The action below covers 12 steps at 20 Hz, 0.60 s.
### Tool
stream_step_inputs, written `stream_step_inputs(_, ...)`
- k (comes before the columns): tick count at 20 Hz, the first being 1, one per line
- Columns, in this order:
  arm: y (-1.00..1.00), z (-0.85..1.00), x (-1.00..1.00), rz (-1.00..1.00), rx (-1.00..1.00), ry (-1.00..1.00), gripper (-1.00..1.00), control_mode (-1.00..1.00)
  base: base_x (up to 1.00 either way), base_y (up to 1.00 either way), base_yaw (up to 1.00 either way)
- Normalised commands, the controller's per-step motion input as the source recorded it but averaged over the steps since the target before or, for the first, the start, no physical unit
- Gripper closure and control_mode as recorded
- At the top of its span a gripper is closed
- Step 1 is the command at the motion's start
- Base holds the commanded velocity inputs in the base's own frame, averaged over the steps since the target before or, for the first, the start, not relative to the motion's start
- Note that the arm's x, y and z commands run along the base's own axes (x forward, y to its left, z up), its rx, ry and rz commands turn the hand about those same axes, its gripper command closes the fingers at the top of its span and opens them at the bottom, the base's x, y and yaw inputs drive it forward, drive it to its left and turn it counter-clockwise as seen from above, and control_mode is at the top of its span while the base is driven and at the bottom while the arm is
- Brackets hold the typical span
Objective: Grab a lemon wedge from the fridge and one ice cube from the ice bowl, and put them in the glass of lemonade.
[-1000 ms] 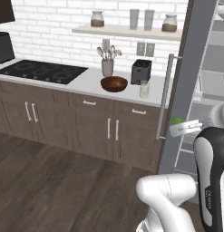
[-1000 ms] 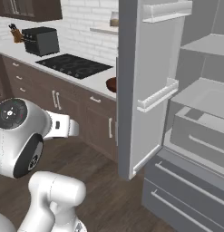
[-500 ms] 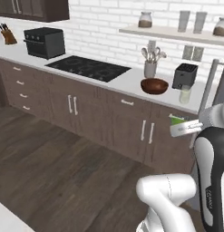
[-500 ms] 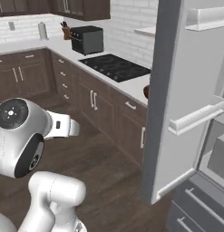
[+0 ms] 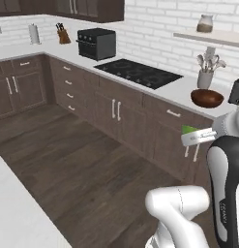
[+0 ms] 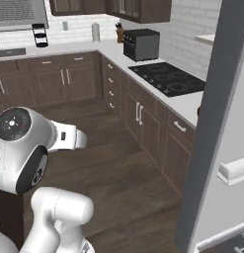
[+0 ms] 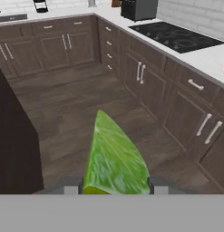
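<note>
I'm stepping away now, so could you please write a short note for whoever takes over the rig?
Hand: shut on the lemon wedge, which looks green here.
Ice bowl: on the counter beside the grey utensil cup, right of the cooktop.
Fridge door: open.
Done: wedge taken.
Left: find the lemonade glass, drop the wedge in, then add one ice cube.

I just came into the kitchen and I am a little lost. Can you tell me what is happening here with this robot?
The robot's hand is closed on a green wedge of fruit, held out in front of it above the dark wood floor. The fridge door stands open beside the robot. The wooden ice bowl sits on the white counter next to the cup of utensils, past the black stovetop. The wedge is not yet in any glass.
</note>
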Motion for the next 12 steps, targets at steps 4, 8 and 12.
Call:
stream_step_inputs(4, 0.0, 0.0, 0.0, 0.0, 0.0, 0.0, 1.0, 1.0, 1.0, 0.58, 0.26)
stream_step_inputs(8, 0.0, 0.0, 0.0, 0.0, 0.0, 0.0, 1.0, 1.0, 1.0, 0.53, 0.11)
stream_step_inputs(12, 0.0, 0.0, 0.0, 0.0, 0.0, 0.0, 1.0, 1.0, 1.0, 0.38, 0.04)
